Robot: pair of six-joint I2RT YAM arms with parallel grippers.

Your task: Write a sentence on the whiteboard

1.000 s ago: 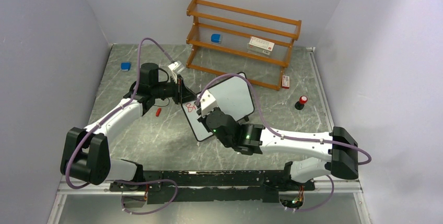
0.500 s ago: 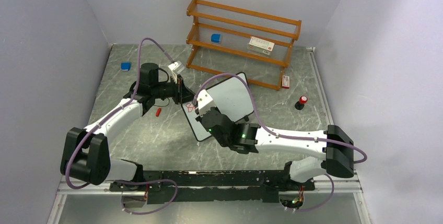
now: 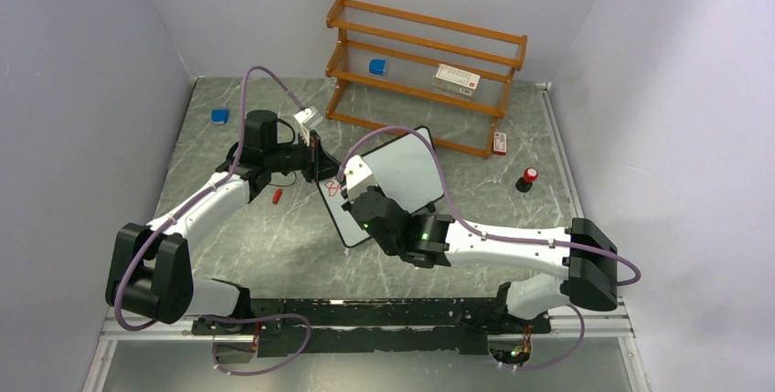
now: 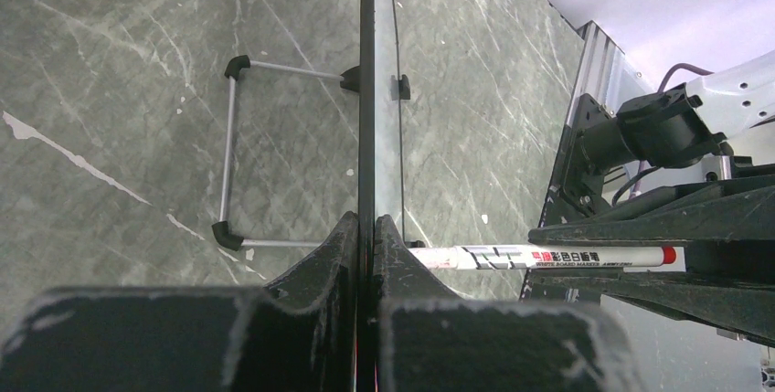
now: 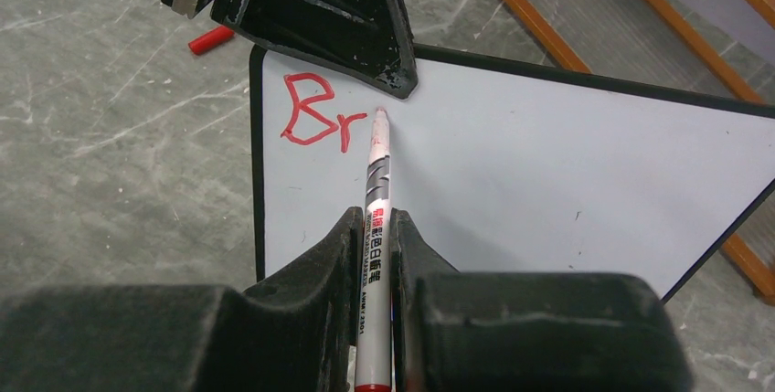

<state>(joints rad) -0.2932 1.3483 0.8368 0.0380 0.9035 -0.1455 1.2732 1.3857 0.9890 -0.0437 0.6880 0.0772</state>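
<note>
- The whiteboard (image 3: pixel 407 168) is propped mid-table (image 3: pixel 274 237), in front of the wooden shelf (image 3: pixel 425 49). Red "Br" (image 5: pixel 315 113) is written at its top-left corner.
- Its top edge is pinched by the left gripper (image 4: pixel 366 226) (jaws closed on the frame), arm reached in from the left.
- The marker (image 5: pixel 376 182) is clamped in the right gripper (image 5: pixel 373 220), forearm stretched across from the right, tip just beside the "r".

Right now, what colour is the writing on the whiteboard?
Red writing on the whiteboard; right wrist view shows it best.

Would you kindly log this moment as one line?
left gripper: shut on whiteboard edge | right gripper: shut on marker | written: red Br
</note>
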